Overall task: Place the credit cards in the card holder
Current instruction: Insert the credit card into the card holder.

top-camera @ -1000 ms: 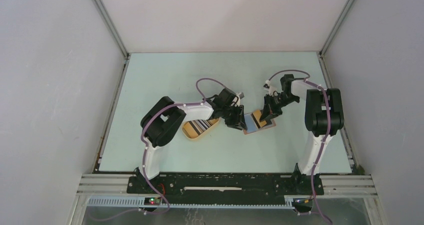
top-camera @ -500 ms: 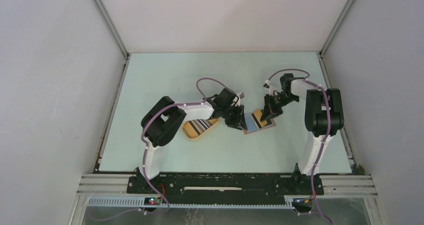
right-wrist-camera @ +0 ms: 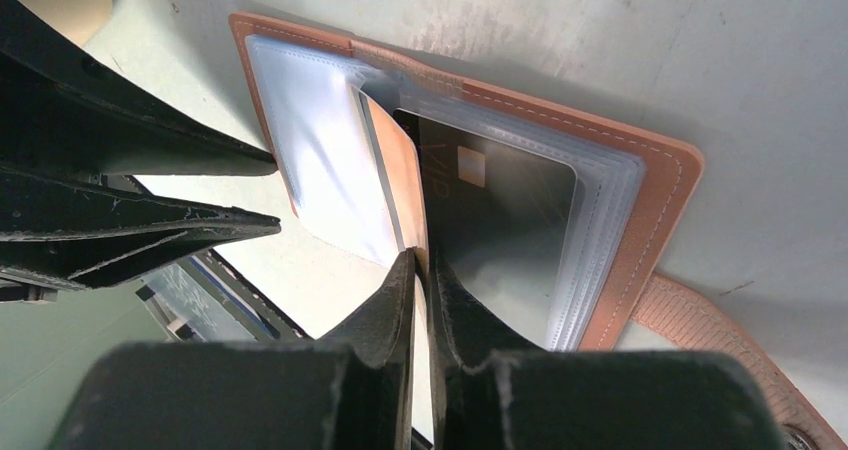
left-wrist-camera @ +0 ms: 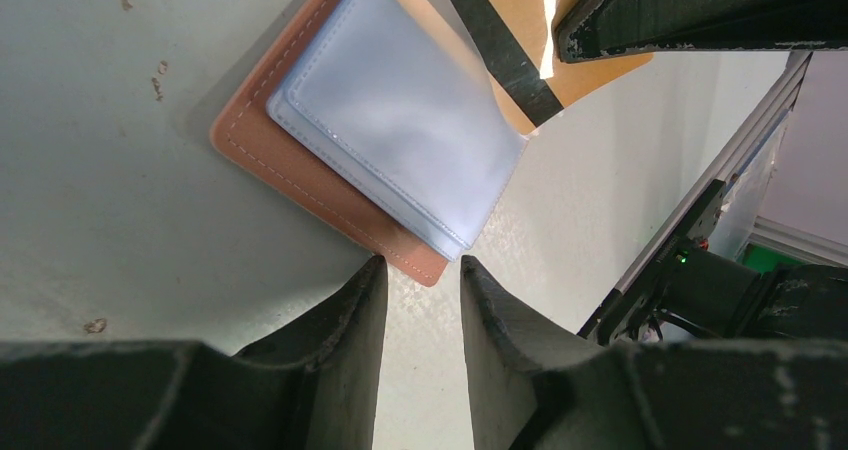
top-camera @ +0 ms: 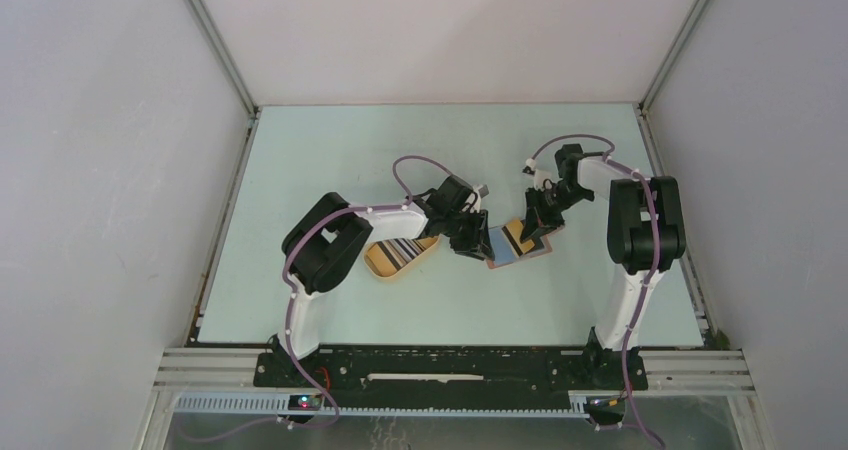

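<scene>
Right claw [top-camera: 534, 224] has edged slightly left and farther up the table [top-camera: 330, 160] over the last second. The left claw [top-camera: 468, 238], tray [top-camera: 385, 263] and holder [top-camera: 505, 248] lie as before.

The holder lies open and flat at mid-table between the two claws. It is reddish-brown leather [right-wrist-camera: 655, 200] with pale stitching along a rounded-corner border. Inside, soft light-blue pockets [left-wrist-camera: 400, 130] with a slight sheen are layered like pages, and a pebbled leather tab [right-wrist-camera: 720, 340] trails off one end.

The right claw [right-wrist-camera: 420, 265] is pinched together on a thin tan card [right-wrist-camera: 405, 180]. The card stands on edge between the pocket leaves, and its other face shows a black stripe [left-wrist-camera: 495, 40]. Beside it a glossy dark card [right-wrist-camera: 500, 220] with a small pale chip sits flat under a clear sleeve.

The left claw [left-wrist-camera: 422, 295] hangs at the holder's near corner. Its matte black fingers [left-wrist-camera: 340, 340] stand a narrow gap apart with the holder's brown corner between their tips.

To the left, touching nothing of the holder, the shallow yellow oval tray holds the other cards [top-camera: 406, 249], which lie fanned in dark and light stripes.
</scene>
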Tool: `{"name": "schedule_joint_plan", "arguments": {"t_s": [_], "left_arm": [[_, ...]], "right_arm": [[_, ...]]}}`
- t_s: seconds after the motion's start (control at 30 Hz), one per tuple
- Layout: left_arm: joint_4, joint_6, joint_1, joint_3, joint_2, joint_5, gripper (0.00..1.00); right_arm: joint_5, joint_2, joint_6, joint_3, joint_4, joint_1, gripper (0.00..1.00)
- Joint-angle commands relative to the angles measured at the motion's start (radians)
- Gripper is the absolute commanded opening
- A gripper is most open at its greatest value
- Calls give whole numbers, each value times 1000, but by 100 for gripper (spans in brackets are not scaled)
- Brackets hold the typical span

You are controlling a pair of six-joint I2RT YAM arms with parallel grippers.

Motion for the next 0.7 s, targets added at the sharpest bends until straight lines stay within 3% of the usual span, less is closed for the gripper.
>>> {"name": "schedule_joint_plan", "arguments": {"t_s": [0.0,0.67], "left_arm": [[-19,15,-1,40,28,-9,38],[-22,18,0,46,30,-9,39]], "right_arm": [[101,-22,-25,18,30,12,13],[119,-28,-41,17,19,35,22]]}}
